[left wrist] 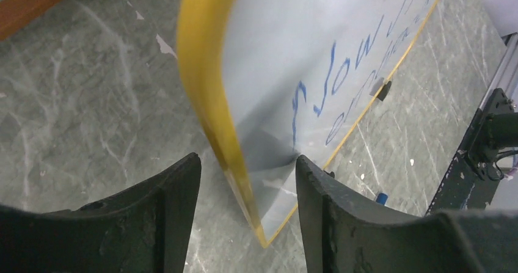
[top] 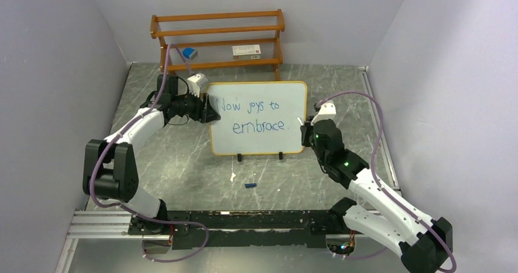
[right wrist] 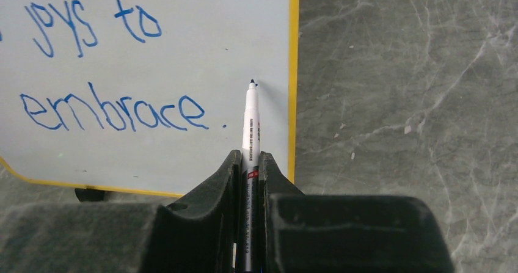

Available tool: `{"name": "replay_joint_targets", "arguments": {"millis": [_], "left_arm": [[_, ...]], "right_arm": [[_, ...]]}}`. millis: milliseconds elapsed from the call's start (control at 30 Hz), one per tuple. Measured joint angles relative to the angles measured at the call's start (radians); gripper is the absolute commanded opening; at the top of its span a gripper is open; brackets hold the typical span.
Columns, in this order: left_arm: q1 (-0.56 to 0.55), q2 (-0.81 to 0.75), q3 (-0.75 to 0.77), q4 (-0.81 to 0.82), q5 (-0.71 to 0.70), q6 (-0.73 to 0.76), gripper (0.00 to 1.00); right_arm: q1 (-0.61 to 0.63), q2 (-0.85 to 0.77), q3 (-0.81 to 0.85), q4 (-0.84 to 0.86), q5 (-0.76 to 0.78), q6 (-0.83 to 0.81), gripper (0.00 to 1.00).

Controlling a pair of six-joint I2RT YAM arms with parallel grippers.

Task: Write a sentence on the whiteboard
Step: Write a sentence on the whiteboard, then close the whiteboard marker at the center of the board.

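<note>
on one whiteboard (top: pixel 256 143), one sentence (top: pixel 259 126), two rows.

My left pincer (left wrist: pixel 247 169) straddles the whiteboard (left wrist: pixel 269 59) at its side edge: one finger on the written face, one behind, a gap either side. Across at the opposite edge, my right pincer (right wrist: pixel 250 163) clamps the marker (right wrist: pixel 250 117), which pokes forward, its tip just right of the sentence (right wrist: pixel 116 111). The shelf rack (top: pixel 218 41) stands beyond the board. A small cap (top: pixel 250 185) lies on the table (top: pixel 183 163) before it, between my pincers.
</note>
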Motion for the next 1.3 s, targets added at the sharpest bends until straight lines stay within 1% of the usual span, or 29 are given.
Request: {"name": "replay_joint_targets", "arguments": {"millis": [67, 167, 533, 633, 700, 867, 1033, 1133, 1300], "left_arm": [[0.000, -0.024, -0.016, 0.000, -0.016, 0.000, 0.67], [0.000, -0.076, -0.032, 0.001, -0.035, -0.007, 0.69], [-0.003, -0.325, -0.066, -0.015, -0.135, -0.042, 0.70], [-0.036, -0.389, -0.078, -0.045, -0.190, -0.041, 0.69], [-0.105, -0.418, -0.082, -0.070, -0.253, -0.040, 0.69], [-0.359, -0.441, -0.105, -0.134, -0.422, -0.034, 0.68], [-0.549, -0.453, -0.152, -0.201, -0.579, -0.053, 0.67], [-0.674, -0.456, -0.163, -0.225, -0.653, -0.072, 0.65], [-0.835, -0.440, -0.180, -0.238, -0.740, -0.094, 0.64]], "right_arm": [[0.000, -0.016, 0.000, -0.007, -0.001, 0.000, 0.00], [0.000, -0.038, 0.000, -0.016, -0.008, 0.000, 0.00], [0.000, -0.154, 0.026, -0.063, -0.065, -0.029, 0.00], [0.000, -0.200, 0.032, -0.063, -0.064, -0.036, 0.00], [0.000, -0.236, 0.032, -0.063, -0.064, -0.040, 0.00], [0.000, -0.312, 0.032, -0.063, -0.067, -0.052, 0.00], [-0.001, -0.339, 0.032, -0.071, -0.067, -0.058, 0.00], [-0.001, -0.344, 0.032, -0.078, -0.067, -0.059, 0.00], [-0.001, -0.359, 0.032, -0.085, -0.067, -0.059, 0.00]]}}
